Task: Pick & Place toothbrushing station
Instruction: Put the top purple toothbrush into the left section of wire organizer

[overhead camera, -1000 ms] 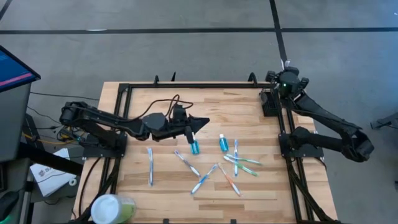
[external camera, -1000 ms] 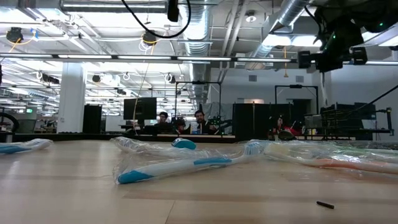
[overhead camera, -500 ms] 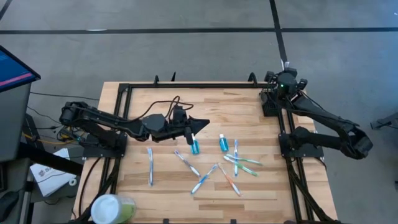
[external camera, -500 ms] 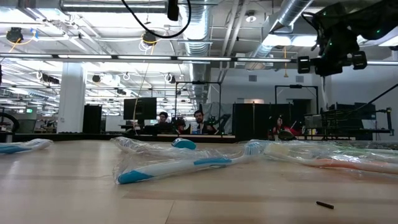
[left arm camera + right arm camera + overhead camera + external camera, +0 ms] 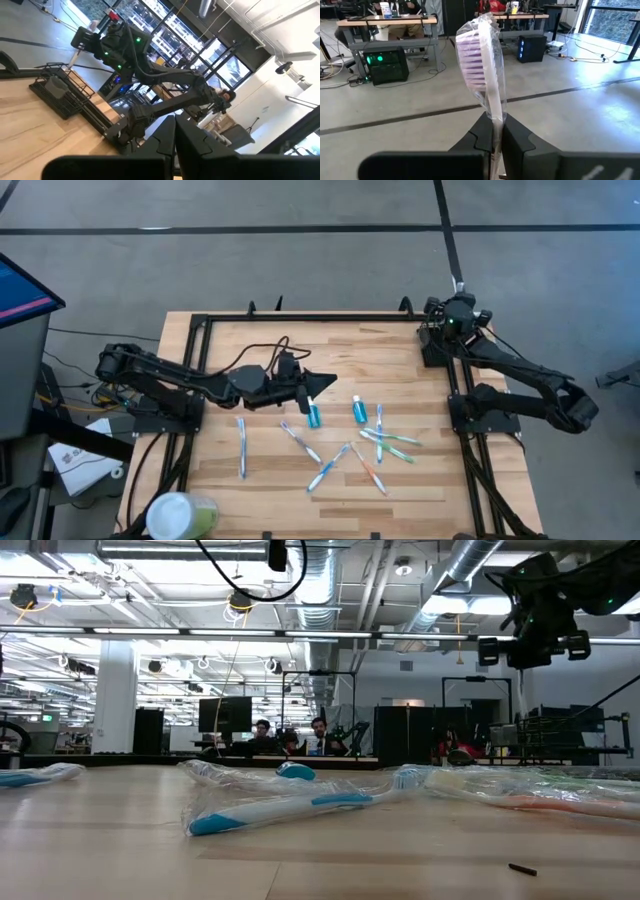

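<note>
The toothbrushing station is a small black holder [image 5: 434,346] standing at the table's far right edge; it also shows in the left wrist view [image 5: 59,93]. My right gripper [image 5: 496,128] is just above and beyond it [image 5: 450,316], shut on a plastic-wrapped toothbrush [image 5: 481,60] with purple bristles. My left gripper [image 5: 328,377] hovers at mid table, shut and empty [image 5: 175,134], just beyond a blue tube [image 5: 313,416]. My right gripper pinches the wrapped toothbrush's handle [image 5: 496,118] between its two fingers. The brush runs along the fingers and sticks out past their tips, its bristled head [image 5: 474,48] at the free end. It is lifted clear of the table and of the holder.
Several wrapped toothbrushes [image 5: 330,465] lie scattered on the wooden table's near half, with a second blue tube [image 5: 359,411] among them. A pale-green cup with a white lid [image 5: 180,515] stands at the near left corner. A black frame [image 5: 300,317] rims the table.
My right gripper, with the toothbrush, has come down a little over the black holder. My left arm has kept still.
</note>
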You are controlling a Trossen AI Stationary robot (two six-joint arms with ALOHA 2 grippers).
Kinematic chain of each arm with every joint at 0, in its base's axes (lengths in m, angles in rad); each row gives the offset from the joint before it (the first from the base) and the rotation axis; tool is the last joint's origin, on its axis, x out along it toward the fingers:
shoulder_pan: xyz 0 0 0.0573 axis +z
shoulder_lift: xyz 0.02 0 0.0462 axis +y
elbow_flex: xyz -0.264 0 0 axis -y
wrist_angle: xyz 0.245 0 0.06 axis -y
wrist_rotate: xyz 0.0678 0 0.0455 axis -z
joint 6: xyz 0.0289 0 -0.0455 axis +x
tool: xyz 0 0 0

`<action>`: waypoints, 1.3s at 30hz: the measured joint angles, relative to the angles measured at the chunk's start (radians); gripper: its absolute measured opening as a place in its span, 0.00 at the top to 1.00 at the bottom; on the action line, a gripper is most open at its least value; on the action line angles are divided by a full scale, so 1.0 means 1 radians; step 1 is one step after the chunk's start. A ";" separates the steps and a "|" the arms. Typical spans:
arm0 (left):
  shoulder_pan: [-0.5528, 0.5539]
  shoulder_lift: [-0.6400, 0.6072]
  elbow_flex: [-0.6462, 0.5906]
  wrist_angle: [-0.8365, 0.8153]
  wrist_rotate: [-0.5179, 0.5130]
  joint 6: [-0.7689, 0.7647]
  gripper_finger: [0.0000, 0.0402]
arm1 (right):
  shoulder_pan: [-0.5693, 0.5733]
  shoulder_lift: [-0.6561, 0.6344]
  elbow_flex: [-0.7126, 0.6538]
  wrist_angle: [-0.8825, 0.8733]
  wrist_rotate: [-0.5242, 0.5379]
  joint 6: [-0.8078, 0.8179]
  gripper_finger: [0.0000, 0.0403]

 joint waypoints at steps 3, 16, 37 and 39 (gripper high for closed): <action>-0.001 0.000 0.000 0.000 -0.001 0.000 1.00 | 0.000 0.018 -0.001 0.002 0.010 0.010 0.97; 0.005 0.000 0.000 0.000 -0.006 -0.017 1.00 | 0.076 0.072 0.012 -0.022 0.101 0.090 0.98; 0.006 0.000 0.000 -0.100 0.071 -0.115 1.00 | 0.055 0.233 0.117 -0.254 0.284 0.486 0.97; 0.009 0.000 0.000 -0.105 0.072 -0.118 1.00 | 0.041 0.241 0.117 -0.296 0.273 0.547 0.97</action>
